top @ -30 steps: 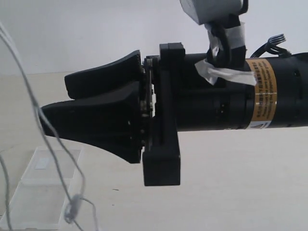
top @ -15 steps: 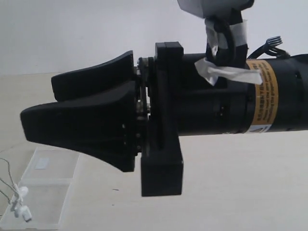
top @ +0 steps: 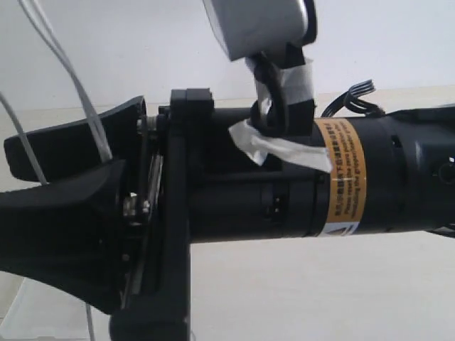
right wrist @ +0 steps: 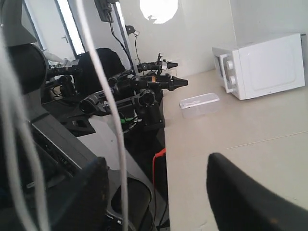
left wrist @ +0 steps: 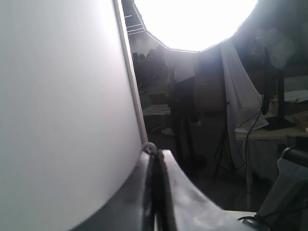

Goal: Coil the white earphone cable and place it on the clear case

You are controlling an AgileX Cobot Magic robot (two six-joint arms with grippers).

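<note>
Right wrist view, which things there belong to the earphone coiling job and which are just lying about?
Job: cable, right end effector.
Lying about: microwave, plastic box, other arms.

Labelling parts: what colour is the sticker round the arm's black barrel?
Orange with dark print; the sticker shows best in the exterior view.

Earphone cable strands across right tool

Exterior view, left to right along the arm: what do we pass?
right gripper → black cross bracket → white tape → orange label → black arm housing. The cable overlaps the gripper, so it is left out.
</note>
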